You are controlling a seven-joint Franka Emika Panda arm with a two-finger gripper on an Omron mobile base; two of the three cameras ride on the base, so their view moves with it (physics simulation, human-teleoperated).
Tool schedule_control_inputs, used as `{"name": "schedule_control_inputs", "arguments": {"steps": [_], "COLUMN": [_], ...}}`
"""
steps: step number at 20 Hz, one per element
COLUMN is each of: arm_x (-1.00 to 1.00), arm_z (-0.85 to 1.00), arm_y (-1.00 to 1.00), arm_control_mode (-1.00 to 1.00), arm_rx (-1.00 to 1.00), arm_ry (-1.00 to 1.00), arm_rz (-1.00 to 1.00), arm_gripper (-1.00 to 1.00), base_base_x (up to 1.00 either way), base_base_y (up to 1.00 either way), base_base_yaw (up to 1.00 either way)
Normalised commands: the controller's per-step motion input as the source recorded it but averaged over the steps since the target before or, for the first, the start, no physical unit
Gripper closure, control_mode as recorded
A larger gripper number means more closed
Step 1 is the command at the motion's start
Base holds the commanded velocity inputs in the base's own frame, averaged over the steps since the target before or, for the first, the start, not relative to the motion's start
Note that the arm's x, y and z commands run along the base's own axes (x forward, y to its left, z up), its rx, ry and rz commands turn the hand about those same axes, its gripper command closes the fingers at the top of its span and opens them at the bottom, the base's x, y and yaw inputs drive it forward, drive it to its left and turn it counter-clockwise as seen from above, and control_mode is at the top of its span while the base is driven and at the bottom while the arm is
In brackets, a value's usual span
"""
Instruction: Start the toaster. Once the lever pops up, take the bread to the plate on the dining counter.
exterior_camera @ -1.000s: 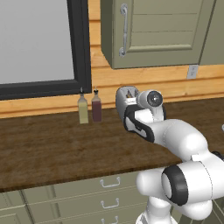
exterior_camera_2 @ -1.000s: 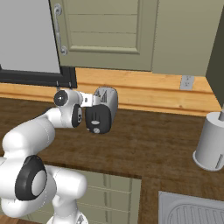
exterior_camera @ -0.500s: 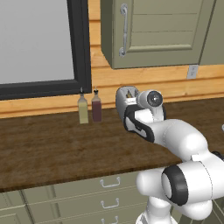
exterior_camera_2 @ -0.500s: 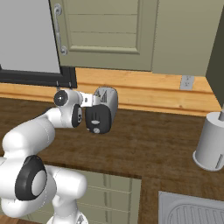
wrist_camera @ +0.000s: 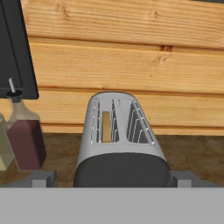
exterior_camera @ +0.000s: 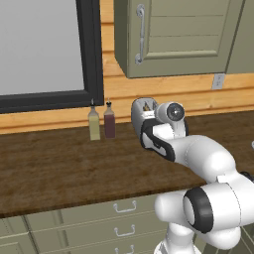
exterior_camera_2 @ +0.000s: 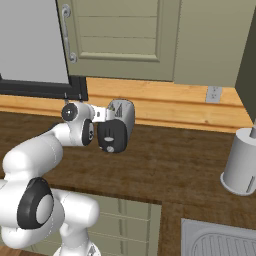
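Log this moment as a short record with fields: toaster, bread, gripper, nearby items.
toaster: toaster on the wood counter by the wall, black end panel toward the arm
bread: bread sits in the left slot, seen from the hand
gripper: gripper open, fingertips either side of the toaster's near end
nearby items: two bottles left of the toaster; paper towel roll far right

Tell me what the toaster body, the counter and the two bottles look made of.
Toaster: brushed metal by its pale grey sheen, with a matte black, likely plastic, end panel. Counter: dark wood, judging by its grain. Bottles: apparently glass, since the liquid shows through, one dark red and one yellowish.
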Motion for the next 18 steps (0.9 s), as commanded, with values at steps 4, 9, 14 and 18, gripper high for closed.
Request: {"name": "schedule_control_inputs", "arguments": {"steps": [4, 9, 14, 18], "arm_x": [0.0, 0.0, 0.0, 0.0], "arm_z": [0.0, 0.0, 0.0, 0.0], "arm_y": [0.0, 0.0, 0.0, 0.0], "arm_control_mode": [-1.0, -1.0, -1.0, -1.0], "arm_rx": [0.0, 0.0, 0.0, 0.0], "arm_ry": [0.0, 0.0, 0.0, 0.0], "arm_rz": [0.0, 0.0, 0.0, 0.0], "arm_gripper": [-1.0, -1.0, -1.0, -1.0], "base_base_x": [0.0, 0.0, 0.0, 0.0], "base_base_y": [0.0, 0.0, 0.0, 0.0], "base_base_yaw": [0.0, 0.0, 0.0, 0.0]}}
